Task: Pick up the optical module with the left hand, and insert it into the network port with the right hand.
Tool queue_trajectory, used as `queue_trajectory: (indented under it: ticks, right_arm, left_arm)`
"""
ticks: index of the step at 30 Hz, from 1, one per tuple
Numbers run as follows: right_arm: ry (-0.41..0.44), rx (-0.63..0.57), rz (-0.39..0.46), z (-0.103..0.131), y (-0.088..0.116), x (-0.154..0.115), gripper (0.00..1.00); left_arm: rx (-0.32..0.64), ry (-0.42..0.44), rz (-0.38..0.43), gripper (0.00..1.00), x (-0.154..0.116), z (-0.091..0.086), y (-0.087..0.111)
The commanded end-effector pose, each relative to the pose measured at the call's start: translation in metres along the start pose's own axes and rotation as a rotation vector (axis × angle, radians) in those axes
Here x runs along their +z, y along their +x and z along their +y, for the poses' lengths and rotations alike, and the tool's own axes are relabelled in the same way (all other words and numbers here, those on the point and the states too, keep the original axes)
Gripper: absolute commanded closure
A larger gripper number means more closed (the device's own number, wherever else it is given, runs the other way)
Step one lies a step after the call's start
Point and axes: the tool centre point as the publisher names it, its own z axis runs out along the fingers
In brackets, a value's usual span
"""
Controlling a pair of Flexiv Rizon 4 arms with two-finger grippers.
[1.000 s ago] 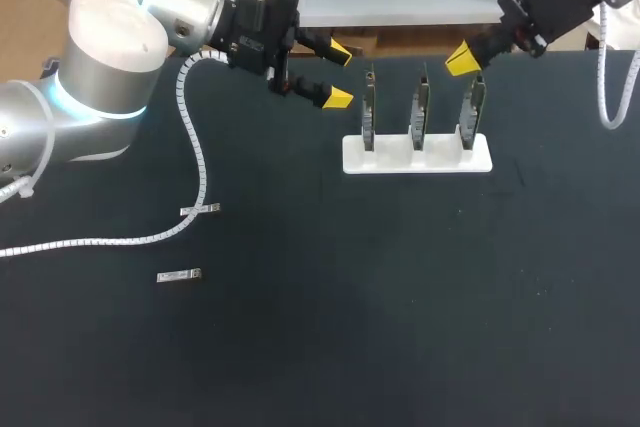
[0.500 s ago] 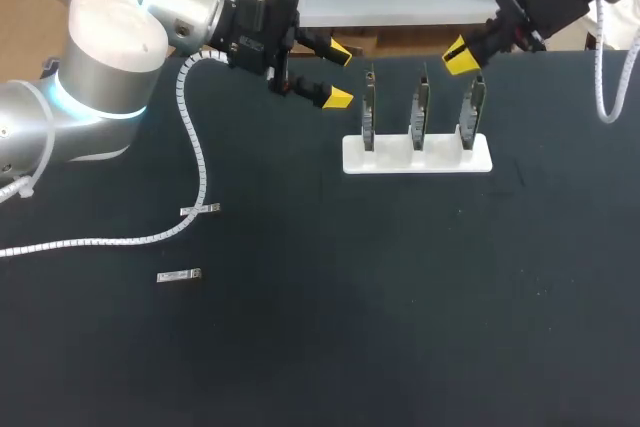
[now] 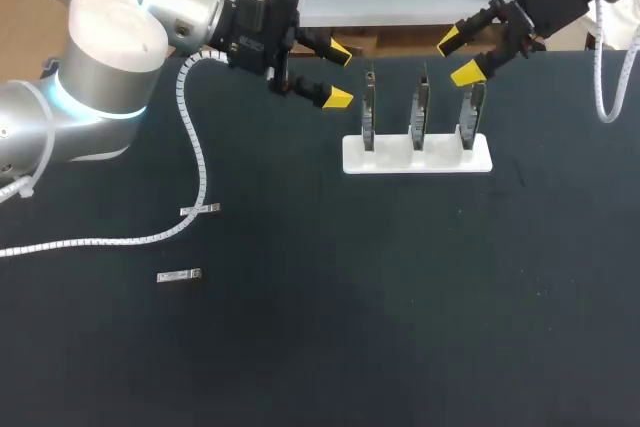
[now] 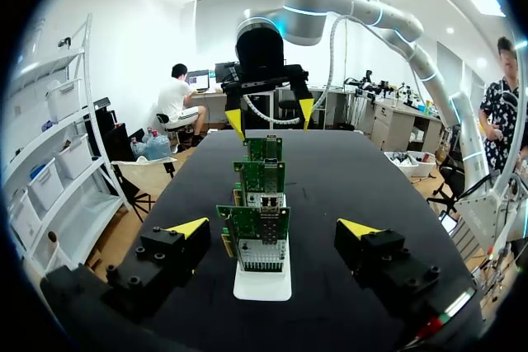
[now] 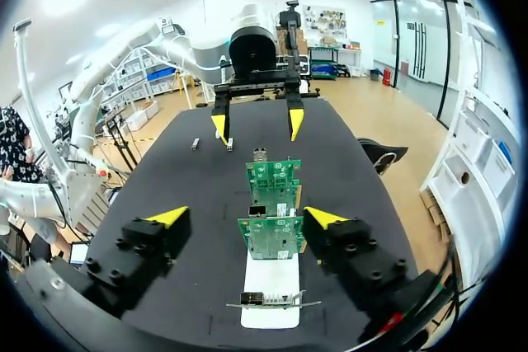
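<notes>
In the head view you are looking down on a dark table [image 3: 350, 337]. A white base [image 3: 417, 159] is carrying three upright boards [image 3: 421, 107]. Your left gripper [image 3: 336, 74] is hovering at about the base's ten o'clock, its fingers spread wide and gripping nothing. Your right gripper [image 3: 459, 56] is hanging at one o'clock, likewise wide and empty. Two optical modules [image 3: 199, 210] are lying flat at the base's eight o'clock, well apart from both grippers, beside a white coiled cable [image 3: 190, 137].

In the left wrist view the boards are lining up ahead, showing green faces; no module is showing.

In the right wrist view the modules are lying beyond the left gripper.
</notes>
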Motion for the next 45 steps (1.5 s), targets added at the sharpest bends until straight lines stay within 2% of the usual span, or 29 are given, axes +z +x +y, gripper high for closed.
queue_trajectory:
  ticks: [1, 2, 6, 8, 12, 15, 20, 23, 25, 29, 37, 42, 44, 45]
  right_arm:
    - [-0.003, 0.0, -0.001, -0.002, 0.0, 0.0, 0.0]
    - [-0.003, 0.0, -0.001, -0.002, 0.0, 0.0, 0.0]
    - [-0.003, 0.0, -0.001, -0.002, 0.0, 0.0, 0.0]
    - [-0.003, 0.0, -0.001, -0.002, 0.0, 0.0, 0.0]
    - [-0.003, 0.0, -0.001, -0.002, 0.0, 0.0, 0.0]
    - [-0.003, 0.0, -0.001, -0.002, 0.0, 0.0, 0.0]
    - [-0.003, 0.0, -0.001, -0.002, 0.0, 0.0, 0.0]
    - [-0.003, 0.0, -0.001, -0.002, 0.0, 0.0, 0.0]
    - [-0.003, 0.0, -0.001, -0.002, 0.0, 0.0, 0.0]
    - [-0.003, 0.0, -0.001, -0.002, 0.0, 0.0, 0.0]
    - [-0.003, 0.0, -0.001, -0.002, 0.0, 0.0, 0.0]
    - [-0.003, 0.0, -0.001, -0.002, 0.0, 0.0, 0.0]
    - [-0.003, 0.0, -0.001, -0.002, 0.0, 0.0, 0.0]
    - [-0.003, 0.0, -0.001, -0.002, 0.0, 0.0, 0.0]
  left_arm:
    - [0.038, -0.034, -0.007, 0.0, -0.012, 0.002, -0.014]
    - [0.06, -0.058, -0.027, 0.0, -0.018, 0.003, -0.018]
    - [0.129, -0.139, -0.029, 0.0, -0.049, 0.0, -0.032]
    - [0.153, -0.167, 0.022, 0.0, -0.063, -0.004, -0.033]
    - [0.182, -0.2, 0.075, 0.0, -0.095, -0.018, -0.03]
    - [0.176, -0.221, 0.14, 0.0, -0.117, -0.03, -0.021]
    - [0.109, -0.283, 0.238, 0.0, -0.146, -0.05, 0.0]
    - [0.095, -0.314, 0.286, 0.0, -0.16, -0.065, 0.02]
    - [0.046, -0.339, 0.29, 0.0, -0.17, -0.075, 0.035]
    - [0.005, -0.326, 0.337, 0.0, -0.181, -0.093, 0.052]
    - [-0.051, -0.265, 0.466, 0.0, -0.19, -0.108, 0.073]
    - [-0.097, -0.226, 0.574, 0.0, -0.194, -0.119, 0.086]
    - [-0.107, -0.235, 0.56, 0.0, -0.195, -0.12, 0.087]
    - [-0.092, -0.251, 0.481, 0.0, -0.194, -0.12, 0.082]
